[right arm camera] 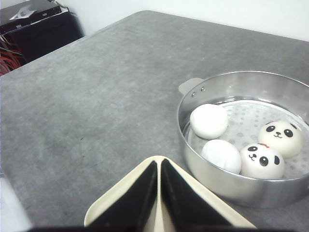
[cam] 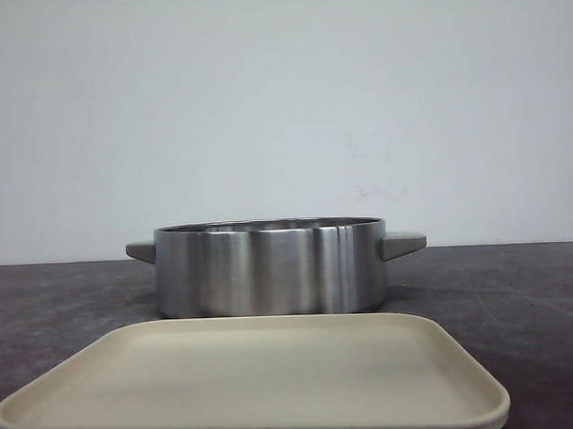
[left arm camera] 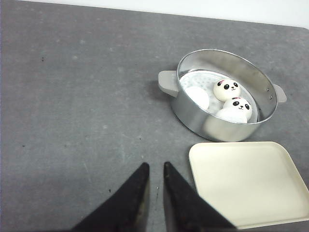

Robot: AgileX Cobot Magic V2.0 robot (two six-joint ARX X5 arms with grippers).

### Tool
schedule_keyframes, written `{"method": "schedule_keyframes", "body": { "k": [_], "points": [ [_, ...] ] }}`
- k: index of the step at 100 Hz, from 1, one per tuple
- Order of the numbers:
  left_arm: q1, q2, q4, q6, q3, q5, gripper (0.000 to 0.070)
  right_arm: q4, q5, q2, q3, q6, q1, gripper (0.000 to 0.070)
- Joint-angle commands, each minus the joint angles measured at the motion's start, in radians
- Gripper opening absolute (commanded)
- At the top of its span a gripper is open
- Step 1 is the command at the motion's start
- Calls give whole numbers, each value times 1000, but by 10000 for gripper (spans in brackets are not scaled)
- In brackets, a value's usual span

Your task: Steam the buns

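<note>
The buns lie in a steel steamer pot (cam: 269, 267) on its perforated insert. In the right wrist view I see two panda-faced buns (right arm camera: 261, 161) (right arm camera: 280, 137) and two turned face-away, plain white (right arm camera: 208, 121) (right arm camera: 221, 155). The left wrist view shows the pot (left arm camera: 222, 128) with all four buns; the near wall hides part of one. In the front view the pot's wall hides them all. My left gripper (left arm camera: 154, 166) is empty over bare table beside the tray, its jaws a narrow slit apart. My right gripper (right arm camera: 159, 162) is shut and empty above a corner of the tray.
A cream tray (cam: 255, 380) lies bare in front of the pot, also in the left wrist view (left arm camera: 251, 183) and the right wrist view (right arm camera: 108, 205). Dark equipment (right arm camera: 34, 24) stands beyond the table's far edge. The tabletop is grey (left arm camera: 72, 96).
</note>
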Motion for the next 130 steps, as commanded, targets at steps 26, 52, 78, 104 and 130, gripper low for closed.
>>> {"method": "schedule_keyframes", "body": {
  "k": [26,52,78,104,130],
  "points": [
    [-10,0,10,-4,15,-1,17,11,0,7,7,-3,11,6],
    [-10,0,10,-4,15,-1,17,11,0,7,7,-3,11,6],
    [-10,0,10,-4,15,-1,17,8,0,-36,7,-3,11,6],
    [-10,0,10,-4,15,-1,17,-195,160,-276,-1,-145,-37,6],
    [-10,0,10,-4,15,-1,17,-234,149,-579,-114,-315,-459,6]
  ]
}}
